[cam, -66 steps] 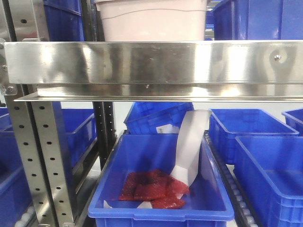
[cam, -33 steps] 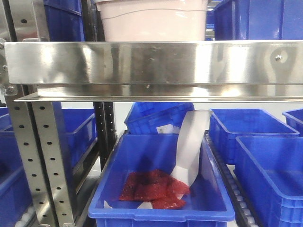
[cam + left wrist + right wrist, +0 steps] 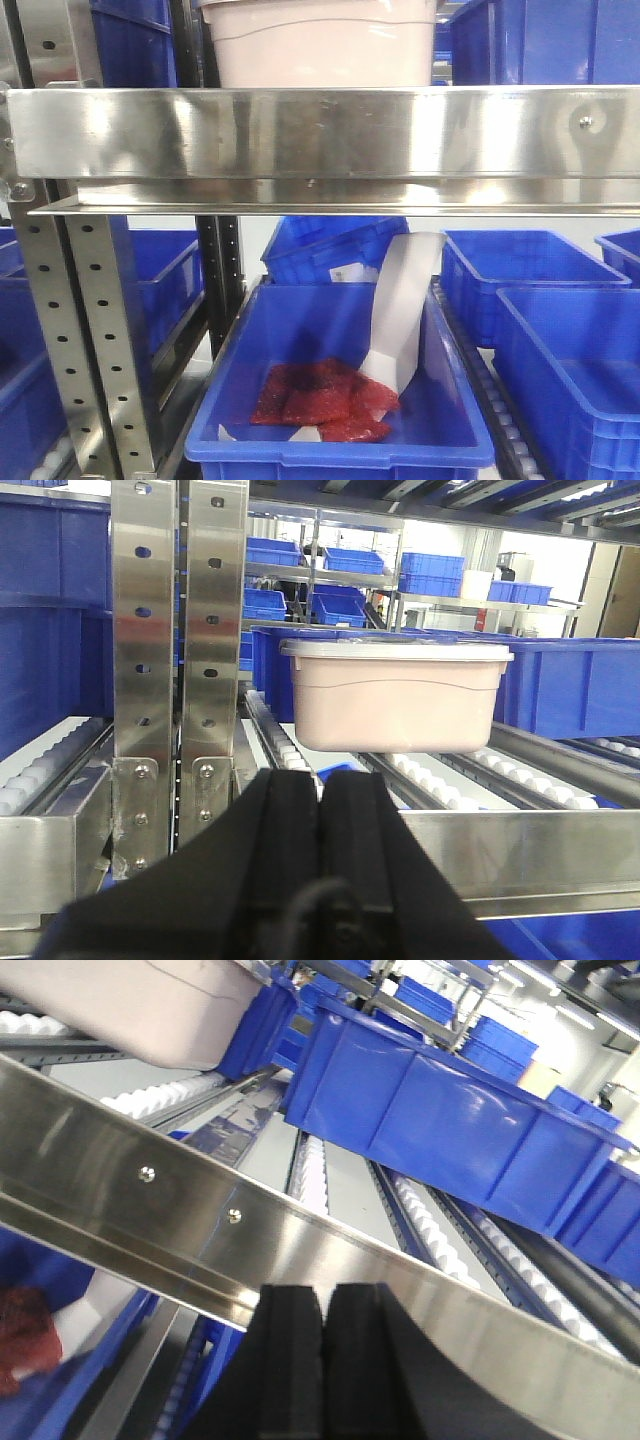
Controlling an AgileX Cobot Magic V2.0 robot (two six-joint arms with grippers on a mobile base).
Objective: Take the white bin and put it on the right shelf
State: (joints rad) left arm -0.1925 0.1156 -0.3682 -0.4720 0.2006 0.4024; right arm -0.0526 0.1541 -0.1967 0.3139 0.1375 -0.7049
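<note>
The white bin, a pinkish off-white tub with a glossy lid, rests on the roller tracks of the right shelf, behind its stainless front rail. My left gripper is shut and empty, well back from the rail and short of the bin. Lower right of the bin, my right gripper is also shut and empty, its tips back from the rail. Neither gripper touches the bin.
Perforated grey uprights stand left of the bin. A large blue bin sits on the same level to the right. Below, a blue bin holds red packets and a white bag; more blue bins surround it.
</note>
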